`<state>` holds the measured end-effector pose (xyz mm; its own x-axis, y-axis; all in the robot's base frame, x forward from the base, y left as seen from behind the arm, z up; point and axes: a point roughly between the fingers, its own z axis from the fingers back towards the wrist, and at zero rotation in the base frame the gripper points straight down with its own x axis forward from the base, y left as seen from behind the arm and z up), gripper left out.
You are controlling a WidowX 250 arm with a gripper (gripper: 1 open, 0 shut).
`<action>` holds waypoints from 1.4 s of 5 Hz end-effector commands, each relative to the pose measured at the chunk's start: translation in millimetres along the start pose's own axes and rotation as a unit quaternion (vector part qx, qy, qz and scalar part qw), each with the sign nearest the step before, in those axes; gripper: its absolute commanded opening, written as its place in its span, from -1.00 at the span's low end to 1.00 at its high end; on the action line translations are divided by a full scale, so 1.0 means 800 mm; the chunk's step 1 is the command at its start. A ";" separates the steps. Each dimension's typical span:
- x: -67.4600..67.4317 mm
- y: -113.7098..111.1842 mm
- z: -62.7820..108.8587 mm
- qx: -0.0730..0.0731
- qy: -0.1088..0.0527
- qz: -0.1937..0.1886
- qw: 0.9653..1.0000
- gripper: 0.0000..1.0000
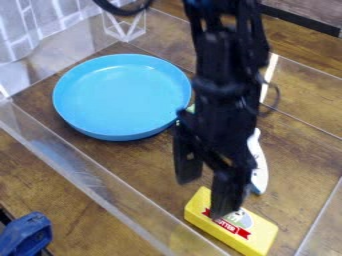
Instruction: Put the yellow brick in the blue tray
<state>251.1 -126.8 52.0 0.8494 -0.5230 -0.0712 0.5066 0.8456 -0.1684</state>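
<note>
Jaws spread wide, the gripper [214, 196] hangs over the yellow brick [231, 222] and should straddle its narrow sides squarely before clamping.

Black gripper [211, 190] hanging low right of centre, jaws spread wide, one finger right over the yellow brick [231, 223] at bottom right. Blue tray [120, 95] sitting upper left on the wooden table [310, 130].

A robot test bench in a lab is suggested by the dark wood-grain worktop [80, 185] fenced with clear acrylic walls [60, 150], on which toy-like props such as a blue tray [114, 95] and a yellow brick [241, 228] are laid out.
</note>
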 end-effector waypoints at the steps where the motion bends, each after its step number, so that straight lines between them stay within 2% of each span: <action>1: 0.013 -0.006 -0.011 0.012 -0.009 -0.032 0.999 1.00; 3: 0.019 0.025 -0.022 0.016 0.007 -0.091 0.996 1.00; 5: 0.020 0.038 -0.058 0.013 0.017 -0.115 0.993 1.00; 7: 0.028 0.035 -0.083 0.014 0.025 -0.147 0.989 1.00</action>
<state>287.0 -129.8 24.9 0.6876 -0.7258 0.0227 0.7228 0.6811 -0.1173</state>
